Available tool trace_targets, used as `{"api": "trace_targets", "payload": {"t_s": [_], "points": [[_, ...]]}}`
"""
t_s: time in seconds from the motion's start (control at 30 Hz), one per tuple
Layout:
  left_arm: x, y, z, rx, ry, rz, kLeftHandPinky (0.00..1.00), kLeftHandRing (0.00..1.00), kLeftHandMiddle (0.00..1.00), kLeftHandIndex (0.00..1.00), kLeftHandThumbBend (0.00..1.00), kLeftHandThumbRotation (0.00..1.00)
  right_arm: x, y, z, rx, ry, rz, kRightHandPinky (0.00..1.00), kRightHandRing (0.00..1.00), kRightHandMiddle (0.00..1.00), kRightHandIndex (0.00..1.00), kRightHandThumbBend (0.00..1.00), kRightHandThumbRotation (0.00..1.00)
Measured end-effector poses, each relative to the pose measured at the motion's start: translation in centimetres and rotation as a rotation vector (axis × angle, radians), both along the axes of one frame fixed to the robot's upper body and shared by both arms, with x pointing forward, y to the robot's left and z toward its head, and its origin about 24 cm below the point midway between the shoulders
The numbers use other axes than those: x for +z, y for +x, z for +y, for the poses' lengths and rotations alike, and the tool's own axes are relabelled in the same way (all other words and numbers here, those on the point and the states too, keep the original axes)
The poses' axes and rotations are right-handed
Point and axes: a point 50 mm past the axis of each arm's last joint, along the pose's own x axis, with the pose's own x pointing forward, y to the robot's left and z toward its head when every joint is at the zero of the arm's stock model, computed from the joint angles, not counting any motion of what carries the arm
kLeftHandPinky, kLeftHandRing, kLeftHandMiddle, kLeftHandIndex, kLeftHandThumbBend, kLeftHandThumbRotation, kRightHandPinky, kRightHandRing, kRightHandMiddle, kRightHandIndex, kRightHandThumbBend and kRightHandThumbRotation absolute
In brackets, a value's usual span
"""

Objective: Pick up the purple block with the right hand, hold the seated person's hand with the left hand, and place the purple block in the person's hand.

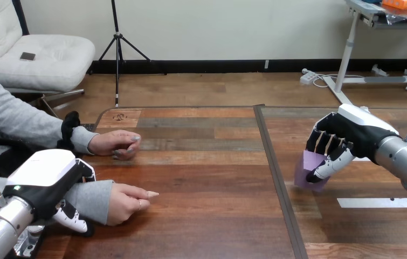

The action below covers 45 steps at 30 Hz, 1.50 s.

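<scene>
Wooden desk (201, 178) spans the view, with a dark seam (276, 172) running down its middle. Your right robot hand (352, 135) is right of that seam, its fingers (328, 167) curled down round the purple block (301, 171) and pinching it from above. The block sits tilted, low by the desk; you can't tell if its bottom edge touches. Your left robot hand (47, 172) is low at the left, on top of the grey sleeve (90, 197) of the person's near hand (128, 199), with a finger curled round the wrist. That near hand rests on the desk, loosely closed, one finger pointing toward the middle. The person's far hand (115, 144) lies on the desk further back, fingers curled, apart from both robot hands. Block and near hand are well apart, the seam between them.
</scene>
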Motion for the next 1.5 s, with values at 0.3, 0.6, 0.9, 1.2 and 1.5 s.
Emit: {"api": "trace_targets", "payload": {"t_s": [0.3,0.6,0.9,1.2,1.5], "points": [[-0.13,0.29,0.16,0.007,-0.007,0.002,0.21,0.28,0.35,0.35,0.85,0.0,0.0,0.0,-0.01,0.0,0.0,0.0,0.41,0.45,0.48,0.47,0.75,0.0],[-0.2,0.52,0.19,0.028,-0.024,0.017,0.21,0.28,0.36,0.36,0.84,0.0,0.0,0.0,-0.01,0.0,0.0,0.0,0.41,0.45,0.49,0.47,0.75,0.0],[-0.32,0.64,0.16,0.049,-0.031,0.023,0.23,0.29,0.37,0.38,0.84,0.0,0.0,0.0,-0.01,0.0,0.0,0.0,0.41,0.45,0.48,0.47,0.75,0.0],[-0.69,0.64,-0.02,0.057,-0.041,0.005,0.24,0.3,0.37,0.36,0.81,0.0,0.0,0.0,-0.01,0.0,0.0,0.0,0.39,0.43,0.47,0.47,0.74,0.0],[-0.85,0.59,-0.32,0.053,-0.033,-0.043,0.24,0.3,0.35,0.34,0.81,0.0,0.05,0.01,0.01,-0.002,0.009,-0.005,0.38,0.42,0.46,0.47,0.76,0.0]]}}
